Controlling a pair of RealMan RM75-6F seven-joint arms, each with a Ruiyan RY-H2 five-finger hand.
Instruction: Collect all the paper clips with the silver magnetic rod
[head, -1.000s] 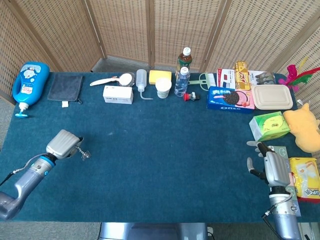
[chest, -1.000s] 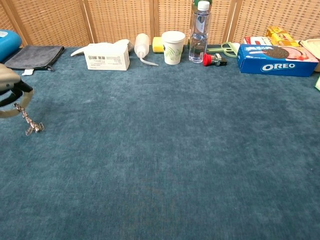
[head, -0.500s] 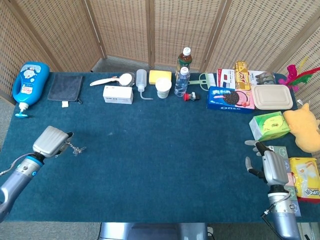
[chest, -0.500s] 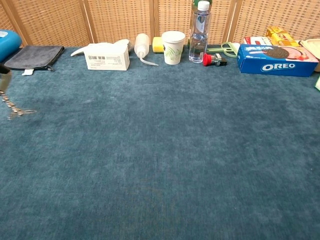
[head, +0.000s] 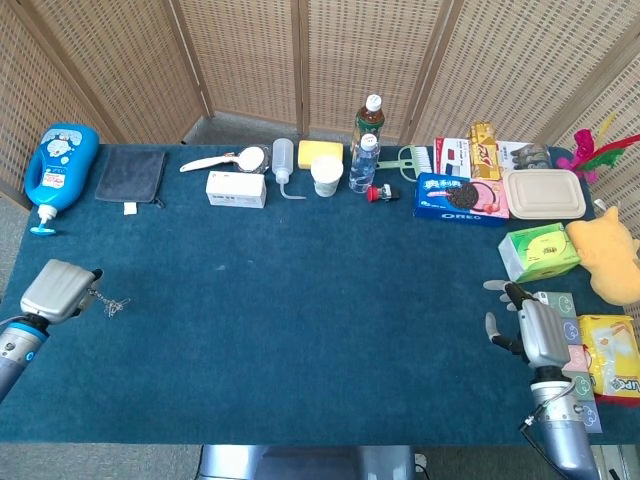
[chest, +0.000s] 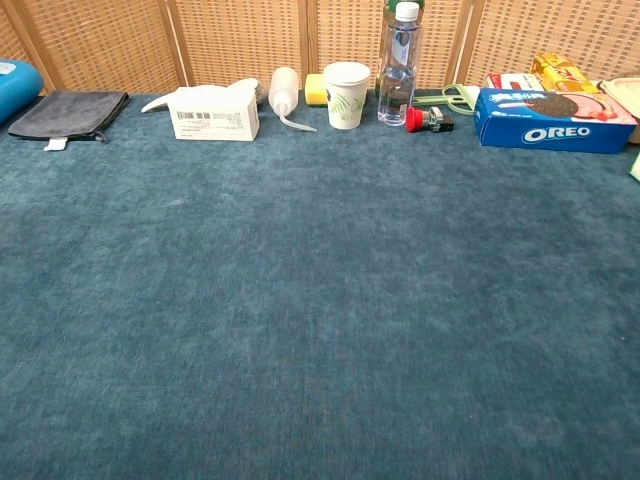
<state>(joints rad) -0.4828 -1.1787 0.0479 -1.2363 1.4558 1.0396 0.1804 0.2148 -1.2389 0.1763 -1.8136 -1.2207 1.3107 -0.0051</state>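
Left hand (head: 58, 290) has withdrawn to desk (head: 320, 330) edge, fingers gripping magnetic rod (head: 95, 291) – paper clips (head: 113, 303) dangling – collection looks done; right hand (head: 527, 330) spread, idle

We see a table covered with a dark teal cloth (chest: 320, 330), matt and a little fuzzy like felt. Behind it stand folding screens of woven tan rattan (head: 250, 60), rough in texture, with smooth wooden frames. The clear plastic water bottle (chest: 397, 70) looks glossy. The blue Oreo biscuit box (chest: 553, 120) is of shiny printed cardboard. The white paper cup (chest: 346, 95) seems matt. The dark grey folded cloth (head: 131, 176) looks soft. The left hand (head: 58, 291) has a smooth grey shell, and a small cluster of thin silver metal paper clips (head: 110, 303) hangs beside it. The yellow plush toy (head: 612, 255) looks furry.
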